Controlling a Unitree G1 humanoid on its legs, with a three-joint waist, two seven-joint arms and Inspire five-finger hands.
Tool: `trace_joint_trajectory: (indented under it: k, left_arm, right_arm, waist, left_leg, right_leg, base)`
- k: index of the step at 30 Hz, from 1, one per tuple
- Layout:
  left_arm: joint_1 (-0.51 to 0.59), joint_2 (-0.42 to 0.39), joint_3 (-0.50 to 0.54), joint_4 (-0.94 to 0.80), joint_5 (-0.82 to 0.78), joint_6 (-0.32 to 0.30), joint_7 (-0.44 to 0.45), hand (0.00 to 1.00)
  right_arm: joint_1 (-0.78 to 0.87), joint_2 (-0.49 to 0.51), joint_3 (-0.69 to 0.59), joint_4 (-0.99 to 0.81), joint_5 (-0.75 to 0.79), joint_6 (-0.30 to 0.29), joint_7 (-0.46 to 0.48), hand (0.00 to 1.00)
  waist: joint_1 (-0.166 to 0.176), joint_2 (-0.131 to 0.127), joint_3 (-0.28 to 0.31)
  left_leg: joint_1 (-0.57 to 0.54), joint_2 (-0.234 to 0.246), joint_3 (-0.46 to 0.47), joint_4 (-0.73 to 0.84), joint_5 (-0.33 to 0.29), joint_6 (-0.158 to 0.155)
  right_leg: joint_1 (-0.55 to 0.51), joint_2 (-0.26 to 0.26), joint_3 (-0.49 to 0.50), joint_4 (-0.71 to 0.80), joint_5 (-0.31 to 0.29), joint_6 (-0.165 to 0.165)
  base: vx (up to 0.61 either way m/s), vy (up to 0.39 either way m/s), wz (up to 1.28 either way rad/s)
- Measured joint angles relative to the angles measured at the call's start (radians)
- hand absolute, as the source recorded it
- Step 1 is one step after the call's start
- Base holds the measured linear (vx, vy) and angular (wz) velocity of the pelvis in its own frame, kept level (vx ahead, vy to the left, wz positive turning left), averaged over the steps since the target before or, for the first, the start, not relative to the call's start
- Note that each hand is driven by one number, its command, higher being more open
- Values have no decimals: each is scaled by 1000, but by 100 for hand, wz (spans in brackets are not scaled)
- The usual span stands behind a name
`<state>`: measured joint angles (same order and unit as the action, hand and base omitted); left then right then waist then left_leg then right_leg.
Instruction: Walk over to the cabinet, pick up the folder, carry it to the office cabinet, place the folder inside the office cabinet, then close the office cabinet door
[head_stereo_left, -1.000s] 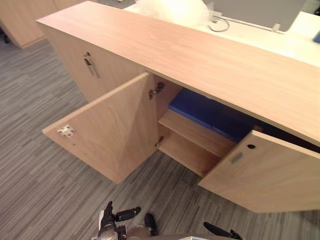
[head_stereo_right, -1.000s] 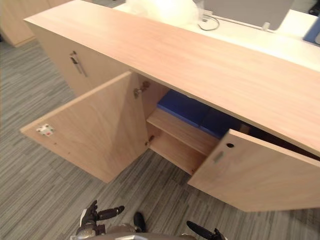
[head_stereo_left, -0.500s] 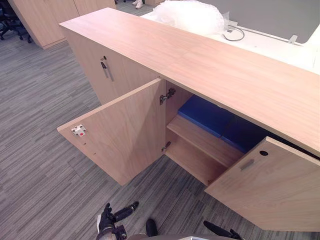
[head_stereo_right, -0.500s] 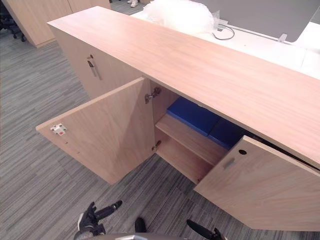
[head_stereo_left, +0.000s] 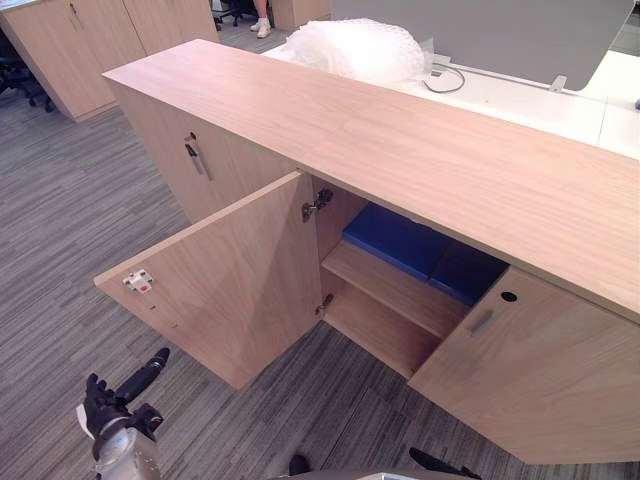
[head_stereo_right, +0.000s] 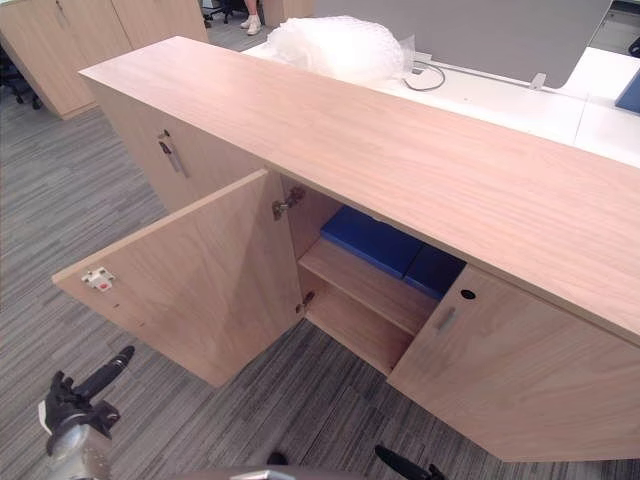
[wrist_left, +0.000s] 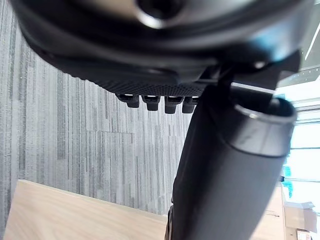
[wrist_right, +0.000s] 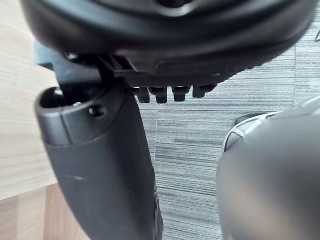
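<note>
A blue folder lies flat on the upper shelf inside the low wooden office cabinet. Only the left door of that compartment stands open, swung wide; the right door is shut. My left hand hangs over the carpet at the lower left, well short of the left door, fingers relaxed and holding nothing; its wrist view shows the thumb over carpet. My right hand peeks in at the bottom edge, empty, with its thumb beside the right door's wood.
A closed cabinet door with a metal handle sits left of the open compartment. Bubble wrap lies on the white desk behind the cabinet. More wooden cabinets stand far left. A person's shoes show at the top.
The camera has shifted, so the cabinet sits differently in view. My left hand has swung out from the bottom centre to the lower left. The right door is now shut; the left door and folder stay as they were.
</note>
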<state>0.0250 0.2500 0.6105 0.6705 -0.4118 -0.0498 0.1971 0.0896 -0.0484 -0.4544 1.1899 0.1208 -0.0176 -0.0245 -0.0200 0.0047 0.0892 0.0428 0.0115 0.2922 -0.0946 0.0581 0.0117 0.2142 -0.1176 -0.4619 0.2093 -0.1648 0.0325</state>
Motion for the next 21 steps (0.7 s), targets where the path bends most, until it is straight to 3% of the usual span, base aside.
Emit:
trace_joint_trajectory:
  k: [7,9,10,11,12,13,14,18,21]
  left_arm:
    - [-54,98,-96,1,-18,9,-52,100]
    - [-61,114,-124,1,-29,9,-65,100]
    - [-76,116,-135,1,-43,9,-69,100]
    - [-92,120,-135,1,-55,8,-70,100]
    - [-101,130,-141,1,-61,9,-70,100]
    - [-133,156,-163,15,-75,12,-57,100]
    - [-142,164,-174,37,-91,12,-60,100]
    - [-141,178,-242,81,-106,39,-82,100]
    - [-140,228,-300,103,-88,41,-113,100]
  right_arm:
    - [22,2,-16,0,2,4,16,100]
    - [30,-2,-18,0,4,5,21,100]
    - [38,-17,-27,-8,6,3,27,100]
    - [38,-19,-22,-14,6,2,29,100]
    - [39,-15,-14,-18,6,3,29,100]
    - [41,-1,-13,-16,6,3,30,100]
    - [45,0,-18,-10,11,8,30,100]
    - [57,-42,7,-7,12,9,31,100]
    - [64,-40,32,-8,30,11,40,100]
  waist:
    - [9,0,-28]
    - [7,12,-41]
    - [5,37,-41]
    - [7,41,-43]
    - [7,31,-47]
    - [4,0,-42]
    - [0,-1,-45]
    - [23,51,-40]
    - [31,44,-44]
  left_leg:
    - [20,33,6,6,-2,-4]
    - [22,58,5,6,-2,-5]
    - [23,97,2,7,2,-9]
    - [22,118,6,7,9,-20]
    - [17,115,6,7,13,-26]
    - [13,95,3,6,12,-55]
    - [11,98,-6,4,19,-70]
    - [10,119,0,0,31,-88]
    - [9,125,-4,0,35,-94]
  right_leg:
    - [-7,25,38,43,15,-16]
    - [-37,37,60,100,28,-19]
    - [-81,50,83,160,-20,-18]
    - [-86,56,84,35,-94,-16]
    - [-85,52,81,-50,-56,-18]
    - [-100,13,93,-110,47,18]
    - [-92,18,101,-125,38,26]
    - [-91,42,105,-141,21,12]
    - [-88,48,102,-144,21,11]
  base:
    - [39,-49,-3]
    - [31,-85,-9]
    - [1,-120,-18]
    - [-21,-132,-13]
    - [-55,-154,-3]
    - [-25,-216,21]
    - [-25,-255,5]
    - [-48,-124,-1]
    - [-38,-32,4]
